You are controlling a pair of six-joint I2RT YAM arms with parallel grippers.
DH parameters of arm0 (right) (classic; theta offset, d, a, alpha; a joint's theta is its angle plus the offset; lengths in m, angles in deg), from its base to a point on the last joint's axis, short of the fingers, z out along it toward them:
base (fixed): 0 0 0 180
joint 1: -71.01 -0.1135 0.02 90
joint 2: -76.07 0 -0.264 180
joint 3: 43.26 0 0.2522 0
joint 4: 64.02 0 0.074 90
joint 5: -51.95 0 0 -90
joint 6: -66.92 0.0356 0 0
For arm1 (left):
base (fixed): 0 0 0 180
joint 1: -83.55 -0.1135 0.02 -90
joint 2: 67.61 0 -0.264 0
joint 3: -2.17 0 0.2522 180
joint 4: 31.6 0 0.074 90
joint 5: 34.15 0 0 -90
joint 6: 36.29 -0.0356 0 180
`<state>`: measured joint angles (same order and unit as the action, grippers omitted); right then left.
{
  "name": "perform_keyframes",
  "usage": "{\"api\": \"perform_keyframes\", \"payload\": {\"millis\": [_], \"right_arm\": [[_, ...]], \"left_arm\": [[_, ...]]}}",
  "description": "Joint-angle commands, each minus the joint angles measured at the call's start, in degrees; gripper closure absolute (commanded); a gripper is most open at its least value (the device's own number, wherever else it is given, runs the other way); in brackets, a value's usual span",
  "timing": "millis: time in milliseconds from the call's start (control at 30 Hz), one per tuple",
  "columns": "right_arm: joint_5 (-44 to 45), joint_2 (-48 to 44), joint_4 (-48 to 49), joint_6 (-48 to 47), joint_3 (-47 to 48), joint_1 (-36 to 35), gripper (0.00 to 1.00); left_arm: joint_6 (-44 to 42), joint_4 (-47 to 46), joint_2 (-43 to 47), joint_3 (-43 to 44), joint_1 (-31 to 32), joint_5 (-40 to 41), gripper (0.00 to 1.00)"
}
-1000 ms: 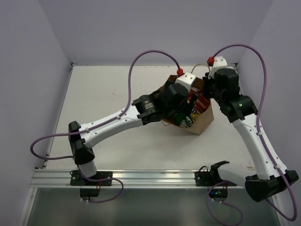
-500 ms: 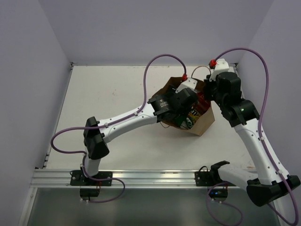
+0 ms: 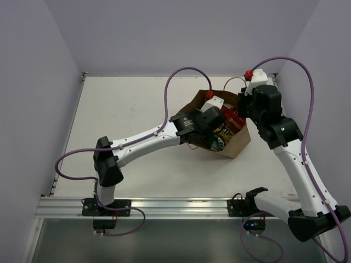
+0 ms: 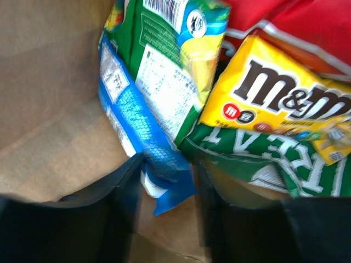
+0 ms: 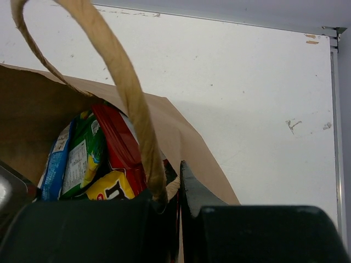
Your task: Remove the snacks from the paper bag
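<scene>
The brown paper bag (image 3: 236,143) lies open at the table's back right, with snacks inside. My left gripper (image 4: 167,219) is deep in the bag and open. The lower corner of a blue packet (image 4: 153,159) hangs between its fingers, close to the left one. Above it sit a green-white packet (image 4: 164,71), a yellow M&M's packet (image 4: 274,93), a green bag (image 4: 258,153) and a red bag (image 4: 296,22). My right gripper (image 5: 180,203) is shut on the bag's rim by the twisted handle (image 5: 118,71).
The white table (image 5: 258,82) runs to a metal edge strip (image 5: 332,109) on the right and a wall behind. Purple cables loop above both arms. A metal rail (image 3: 175,207) crosses the near edge.
My left arm has stretched forward and its gripper has gone deeper into the bag's mouth. The right gripper has held its place on the rim.
</scene>
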<state>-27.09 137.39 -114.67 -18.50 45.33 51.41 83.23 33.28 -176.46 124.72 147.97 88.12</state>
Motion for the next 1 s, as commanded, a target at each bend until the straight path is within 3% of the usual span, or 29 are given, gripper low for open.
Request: {"api": "perform_keyframes", "payload": {"millis": [0,100,133,200,367,533,767,867,967], "right_arm": [[0.38,-1.73,4.1,1.49,-0.03,-0.18,1.0],[0.55,-1.82,3.93,1.49,-0.03,-0.18,1.0],[0.55,-1.9,3.92,1.49,-0.03,-0.18,1.0],[0.64,-2.17,3.92,1.49,-0.21,-0.18,1.0],[1.25,-2.43,4.01,1.13,-0.47,-0.18,1.0],[2.05,-3.05,4.54,0.87,-1.17,-0.18,1.0],[2.75,-3.49,4.89,0.52,-1.61,-0.18,1.0],[2.84,-3.49,4.89,0.52,-1.61,-0.18,1.0],[2.57,-3.14,4.98,0.52,-1.61,-0.18,1.0]], "left_arm": [[1.24,1.01,3.04,-0.69,0.0,0.69,0.57],[0.81,1.27,2.95,0.1,-0.09,1.12,0.78],[0.37,1.53,3.04,0.97,0.0,1.21,0.9],[-0.51,1.71,3.56,3.69,0.0,1.3,0.97],[-4.99,2.85,7.33,12.04,0.0,-0.02,0.98],[-7.72,1.27,14.82,13.21,-2.19,7.0,1.0],[-11.23,-9.43,32.79,-5.67,-14.22,7.54,1.0],[-16.23,-19.44,39.39,-19.28,-20.46,6.41,1.0],[-18.35,-28.41,41.1,-35.69,-28.46,-1.31,1.0]]}}
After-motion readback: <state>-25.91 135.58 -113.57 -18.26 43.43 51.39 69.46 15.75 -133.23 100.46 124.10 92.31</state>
